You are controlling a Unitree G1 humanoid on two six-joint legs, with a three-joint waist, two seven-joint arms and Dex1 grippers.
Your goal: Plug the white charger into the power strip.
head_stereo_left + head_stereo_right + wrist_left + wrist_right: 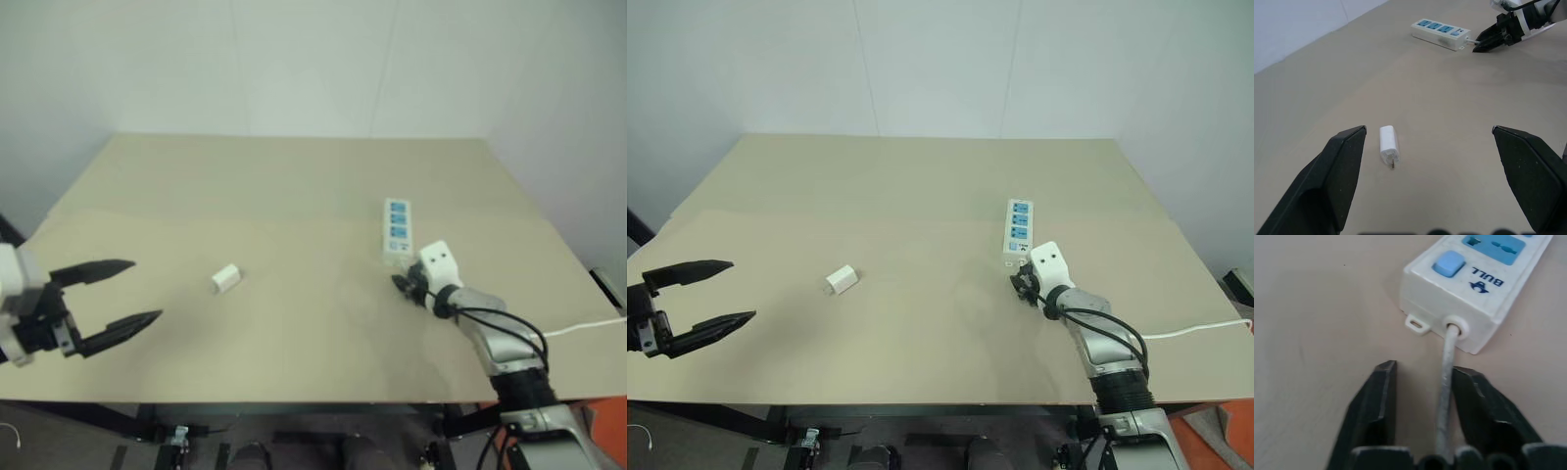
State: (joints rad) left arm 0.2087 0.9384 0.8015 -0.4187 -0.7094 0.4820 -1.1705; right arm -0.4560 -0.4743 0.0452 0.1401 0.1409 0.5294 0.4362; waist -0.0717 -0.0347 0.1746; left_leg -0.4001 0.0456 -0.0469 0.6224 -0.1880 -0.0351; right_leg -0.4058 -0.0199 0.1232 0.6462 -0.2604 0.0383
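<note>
You see the near, switch end of the power strip point(397, 229) just beyond the right gripper point(403, 285), at about 6 o'clock from its sockets. Its cord point(1445, 396) slips between the fingers and seems to touch one, and the strip's far sockets are cropped.

White charger point(225, 278) lies flat mid-table, well apart from the blue-socketed power strip point(397, 228)

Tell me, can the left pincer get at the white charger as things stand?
Probably yes. The left pincer is open and aimed at the white charger, which lies alone on the table with nothing between them.
</note>
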